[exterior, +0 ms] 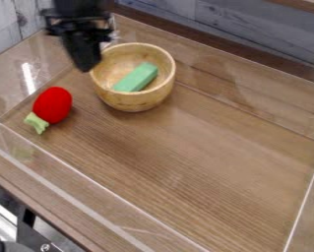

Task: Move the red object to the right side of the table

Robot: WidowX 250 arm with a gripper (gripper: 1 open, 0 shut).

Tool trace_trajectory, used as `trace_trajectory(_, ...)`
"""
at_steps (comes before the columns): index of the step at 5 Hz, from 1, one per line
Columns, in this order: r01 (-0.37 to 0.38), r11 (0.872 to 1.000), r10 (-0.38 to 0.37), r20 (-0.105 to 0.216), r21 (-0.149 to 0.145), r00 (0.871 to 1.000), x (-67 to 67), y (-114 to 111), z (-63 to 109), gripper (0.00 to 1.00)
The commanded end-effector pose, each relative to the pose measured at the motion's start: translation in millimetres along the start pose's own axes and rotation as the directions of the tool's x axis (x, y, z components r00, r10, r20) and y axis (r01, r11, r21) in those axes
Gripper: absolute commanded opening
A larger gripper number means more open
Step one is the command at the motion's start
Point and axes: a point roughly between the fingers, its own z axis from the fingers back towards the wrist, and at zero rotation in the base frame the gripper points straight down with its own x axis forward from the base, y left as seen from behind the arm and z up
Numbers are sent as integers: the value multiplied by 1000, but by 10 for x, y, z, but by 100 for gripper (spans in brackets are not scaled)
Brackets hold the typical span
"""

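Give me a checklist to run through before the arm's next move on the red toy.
1. Red toy fruit resting on the table, to the left of the bowl: ok.
2. Green stem pointing away from the bowl: ok.
3. Wooden bowl upright, with the green block inside: ok.
4. Fingers lined up over the red toy: not ok, they hang up by the bowl's left rim.
5. Fingers open wide enough for the toy: cannot tell, they are dark and blurred.
6. Red toy on the right side of the table: not ok, it lies on the left.
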Motion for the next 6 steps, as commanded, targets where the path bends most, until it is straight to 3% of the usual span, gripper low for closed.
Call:
trace_trajectory(1, 18, 1000, -19, 37, 20, 999, -54, 237, -26, 100)
trace_trajectory(2, 66, 998, -66, 61, 8, 996, 20, 139, -17, 0)
trace_trajectory(3, 103, 995, -102, 83, 0, 991, 98, 98, -4, 0)
trace_trajectory(5, 42, 999, -42, 114, 3, 993, 102, 144, 231, 0)
trace_trajectory(6, 7, 1000, -8, 115, 7, 993, 78, 230, 260, 100)
